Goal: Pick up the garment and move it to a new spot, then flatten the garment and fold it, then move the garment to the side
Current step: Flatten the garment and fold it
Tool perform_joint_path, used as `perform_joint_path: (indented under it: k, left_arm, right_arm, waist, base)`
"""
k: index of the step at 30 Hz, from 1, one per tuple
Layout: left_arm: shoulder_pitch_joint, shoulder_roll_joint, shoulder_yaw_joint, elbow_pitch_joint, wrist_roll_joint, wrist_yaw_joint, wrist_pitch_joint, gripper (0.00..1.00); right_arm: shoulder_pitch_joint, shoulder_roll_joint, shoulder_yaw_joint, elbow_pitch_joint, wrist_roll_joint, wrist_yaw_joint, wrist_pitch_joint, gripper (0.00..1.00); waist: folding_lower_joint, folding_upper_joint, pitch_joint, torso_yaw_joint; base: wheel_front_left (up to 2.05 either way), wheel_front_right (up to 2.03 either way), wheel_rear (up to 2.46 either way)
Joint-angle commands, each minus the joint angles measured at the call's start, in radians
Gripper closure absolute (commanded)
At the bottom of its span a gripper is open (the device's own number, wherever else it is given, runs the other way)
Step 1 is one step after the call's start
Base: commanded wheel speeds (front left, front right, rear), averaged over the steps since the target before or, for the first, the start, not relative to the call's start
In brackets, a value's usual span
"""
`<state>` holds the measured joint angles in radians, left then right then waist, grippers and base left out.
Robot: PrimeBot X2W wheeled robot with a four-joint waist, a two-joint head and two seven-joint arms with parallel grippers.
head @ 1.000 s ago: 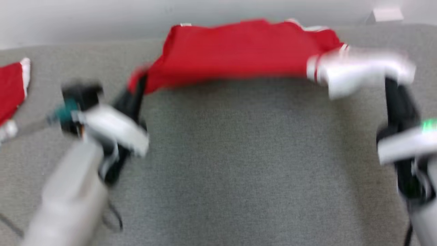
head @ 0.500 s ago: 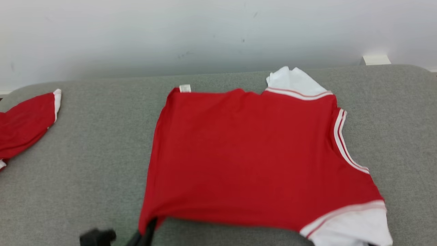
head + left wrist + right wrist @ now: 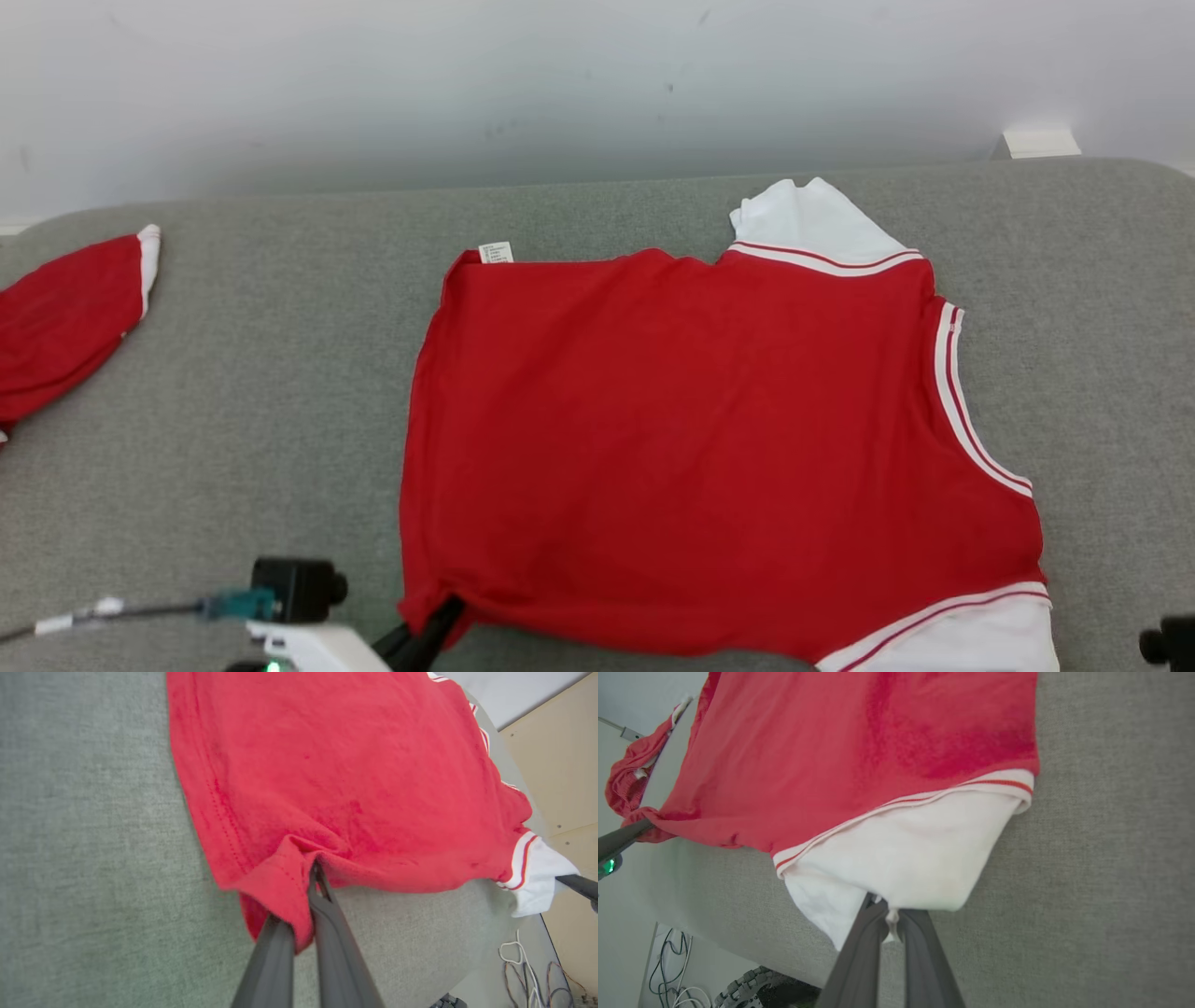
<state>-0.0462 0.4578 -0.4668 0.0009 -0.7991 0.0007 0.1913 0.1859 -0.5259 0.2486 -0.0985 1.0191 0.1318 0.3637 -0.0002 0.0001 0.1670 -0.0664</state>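
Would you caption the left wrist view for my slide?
The left gripper, shut, pinches a bunched corner of the red garment.

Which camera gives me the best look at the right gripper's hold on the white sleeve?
The right wrist view: the right gripper is shut on the white sleeve, seen close up. The head view cuts the sleeve off at its bottom edge; the left wrist view shows it small, at the far right.

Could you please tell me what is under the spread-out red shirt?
Grey fabric surface shows all round the red shirt; a white sleeve pokes out at its far edge. Anything beneath its middle is covered.
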Motion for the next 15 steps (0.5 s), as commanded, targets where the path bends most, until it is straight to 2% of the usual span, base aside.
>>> perform_joint_path:
  k: [1,7,11,15]
  left_arm:
    - [-0.043,0.013,0.009,-0.013,-0.044,0.005,0.07,1.0]
    - [-0.186,0.041,0.032,-0.031,-0.15,0.04,0.295,1.0]
    - [-0.269,0.053,0.048,-0.009,-0.175,0.071,0.371,1.0]
    - [-0.33,0.053,0.057,0.025,-0.187,0.084,0.406,1.0]
  right_arm:
    - [-0.042,0.01,-0.021,-0.009,-0.01,-0.002,0.073,1.0]
    - [-0.174,0.066,-0.084,-0.042,-0.038,-0.002,0.319,1.0]
    - [-0.28,0.124,-0.131,-0.034,-0.095,-0.002,0.414,1.0]
    - [-0.379,0.18,-0.171,-0.008,-0.16,-0.002,0.477,1.0]
  waist:
    - [0.0002,-0.0001,0.006,0.001]
    - [0.0002,-0.0001,0.036,0.002]
    - [0.0002,-0.0001,0.066,-0.002]
    - [0.0002,-0.0001,0.091,-0.007]
  base:
    - [0.0,0.0,0.0]
    - [0.0,0.0,0.0]
    - [0.0,0.0,0.0]
    - [0.0,0.0,0.0]
